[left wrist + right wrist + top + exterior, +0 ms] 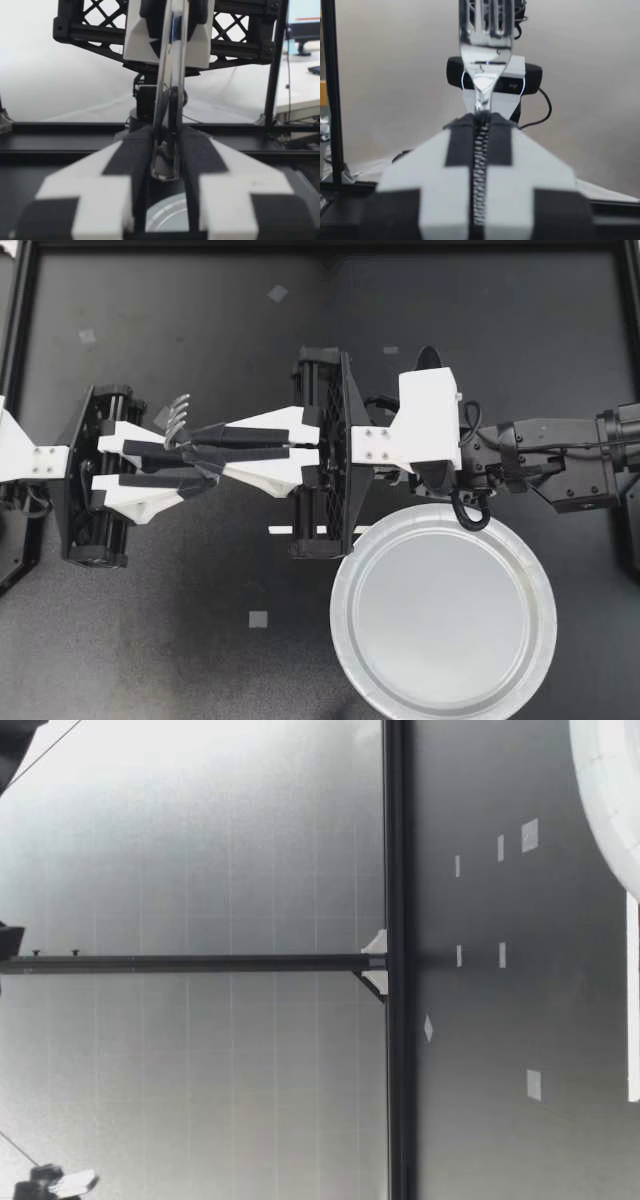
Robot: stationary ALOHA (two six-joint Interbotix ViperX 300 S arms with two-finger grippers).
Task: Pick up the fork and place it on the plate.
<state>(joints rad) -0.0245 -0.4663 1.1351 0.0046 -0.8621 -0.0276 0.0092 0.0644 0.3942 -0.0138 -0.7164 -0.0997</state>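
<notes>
A shiny metal fork [177, 418] hangs in the air between both grippers, left of the table's middle, tines pointing toward the far side. My left gripper [208, 466] is shut on the handle [167, 100], dark pads pressed on both sides. My right gripper [192, 443] reaches in from the right and is shut on the fork's neck, tines [485, 30] sticking out past its fingertips [479, 122]. The round white paper plate [440, 610] lies at the near right, under the right arm's wrist. A bit of the plate [164, 217] shows below my left fingers.
Small grey tape squares [258, 619] dot the dark table. A thin white strip [292, 530] lies by the plate's left rim. A black frame rail [320, 246] runs along the far edge. In the low view only the plate's rim [605, 810] shows.
</notes>
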